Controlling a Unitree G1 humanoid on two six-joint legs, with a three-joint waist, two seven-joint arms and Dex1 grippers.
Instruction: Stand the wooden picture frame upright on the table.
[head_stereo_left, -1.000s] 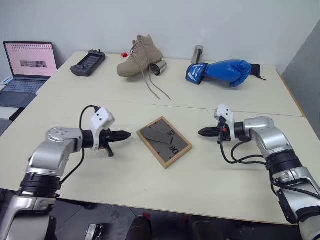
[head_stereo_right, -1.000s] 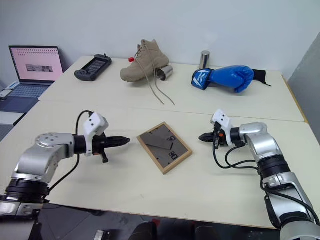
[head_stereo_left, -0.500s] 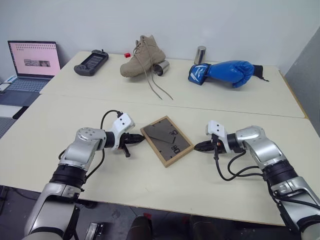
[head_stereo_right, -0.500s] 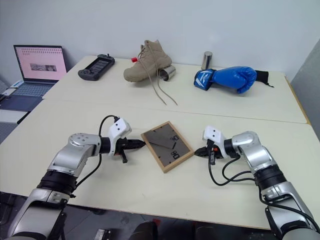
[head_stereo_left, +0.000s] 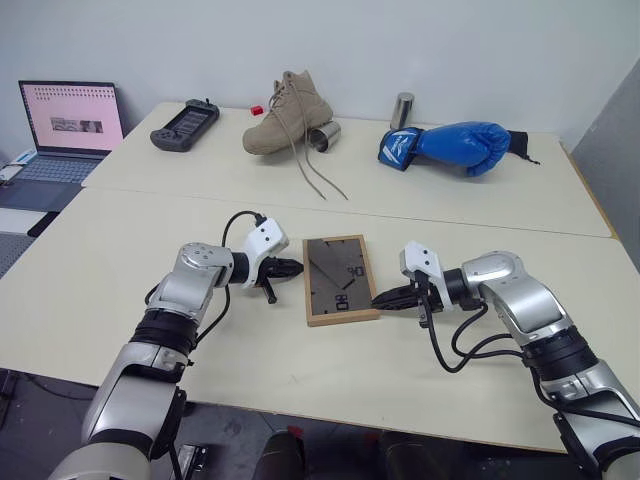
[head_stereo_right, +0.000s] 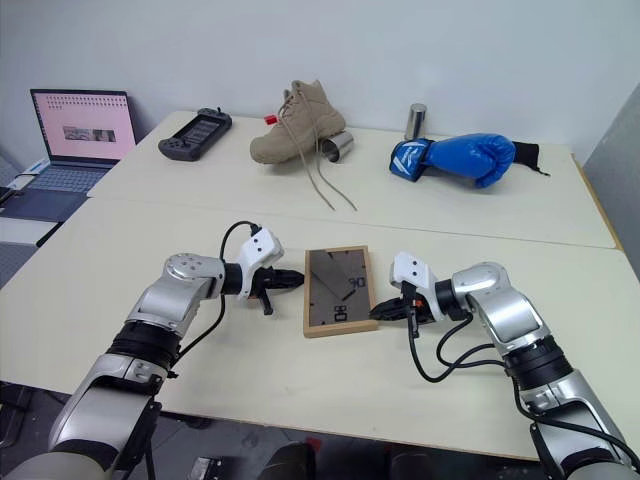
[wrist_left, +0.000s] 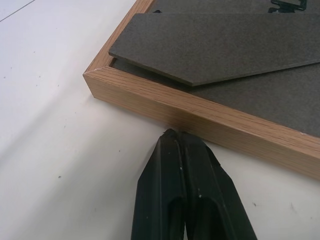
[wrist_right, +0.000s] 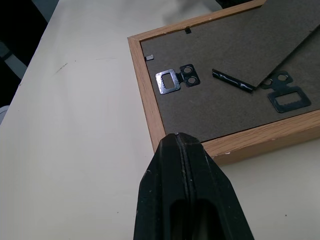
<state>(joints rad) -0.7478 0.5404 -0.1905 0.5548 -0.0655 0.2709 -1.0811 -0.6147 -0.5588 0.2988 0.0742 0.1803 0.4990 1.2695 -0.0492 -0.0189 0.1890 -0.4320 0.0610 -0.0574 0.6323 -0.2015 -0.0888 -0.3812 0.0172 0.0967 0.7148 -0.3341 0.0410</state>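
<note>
Left gripper (head_stereo_left: 296, 267) is closed, empty, tips pressed to the left edge of the wooden picture frame (head_stereo_left: 340, 279). Right gripper (head_stereo_left: 381, 299) is closed too, tips set against the frame's near right corner. Frame is laid flat, backing up, easel leg folded, on the table (head_stereo_left: 130, 240) between both grippers. Boot (head_stereo_left: 284, 112) and boxing glove (head_stereo_left: 450, 143) are seen at the far side.

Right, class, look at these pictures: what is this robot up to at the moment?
The wooden picture frame lies flat, backing side up, on the table, not yet stood upright. The left gripper and the right gripper, both shut, press their tips against opposite long edges of the frame, apparently to turn it square on the table. A boot and a boxing glove lie farther back.
</note>
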